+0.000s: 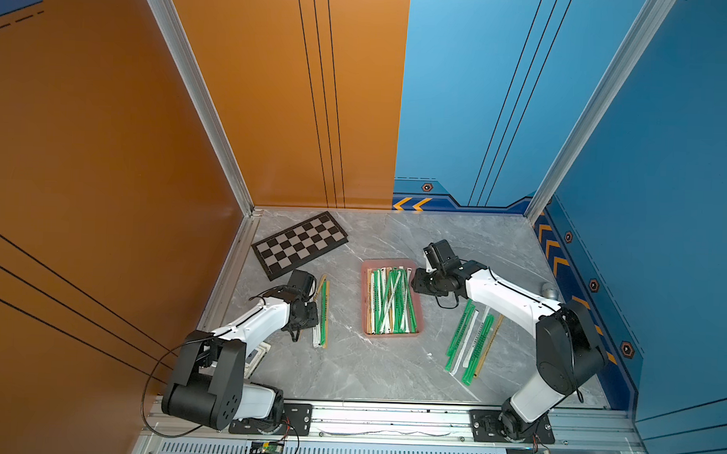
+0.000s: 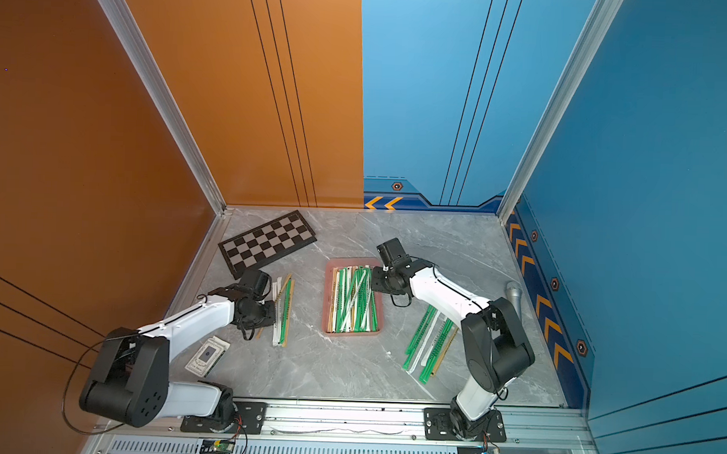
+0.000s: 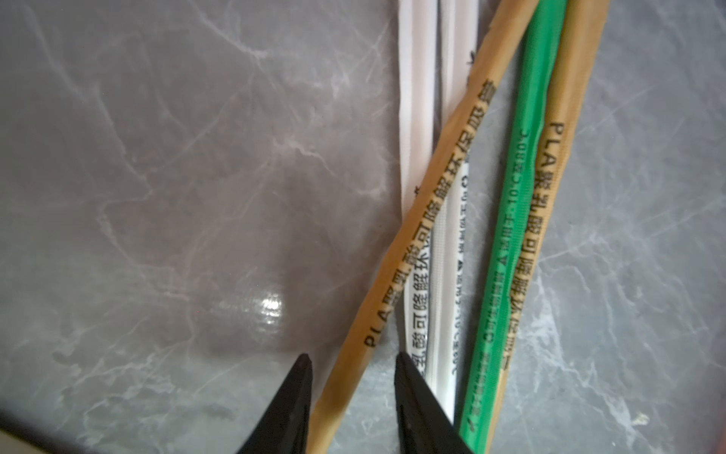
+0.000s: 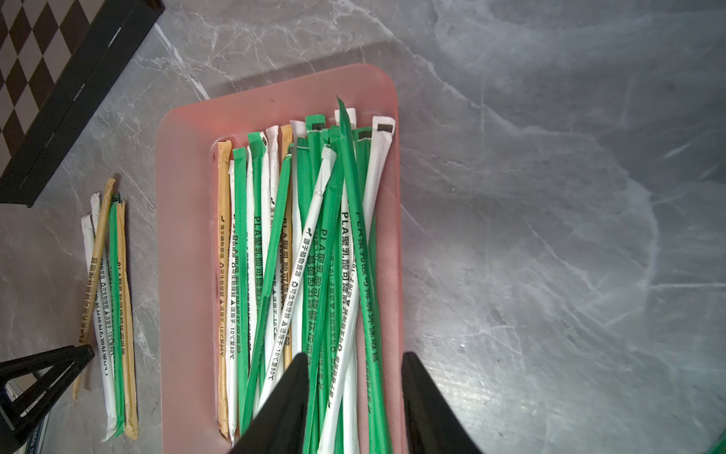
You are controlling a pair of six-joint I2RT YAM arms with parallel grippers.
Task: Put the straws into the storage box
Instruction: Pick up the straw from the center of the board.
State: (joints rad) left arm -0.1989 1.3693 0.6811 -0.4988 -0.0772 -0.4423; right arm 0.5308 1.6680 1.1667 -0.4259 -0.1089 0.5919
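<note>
- Board, black-and-grey chequered, flat (image 1: 299, 244): far left corner of the table, askew, its near corner close to the left arm's wrist.
- White printed paper card (image 2: 206, 355): near left, partly under the left arm.
- Left gripper (image 3: 351, 359): low over the left bunch of wrapped straws (image 1: 322, 314). Jaws are apart. A tan paper-wrapped straw (image 3: 432, 196) runs between the tips and crosses two white ones. No side contact, nothing gripped.
- Grey marble-look tabletop (image 1: 369, 369): bare strip between the left bunch and the box, wide bare stretch along the near edge.
- Shallow pink plastic storage box (image 1: 387, 264): centre, rounded corners, low rim. It is packed with green, white and tan boxed straws (image 1: 390, 301) lying lengthwise, a few crossed. One green end reaches up near the far short rim.
- Right gripper (image 4: 355, 355): straddles the box's right long rim toward its far end, jaws spread, empty.
- Right bunch of straws (image 1: 470, 340): slanted on the table, well apart from the box, partly under the right arm.
- Grey metal cylinder (image 2: 514, 295): by the right wall.
</note>
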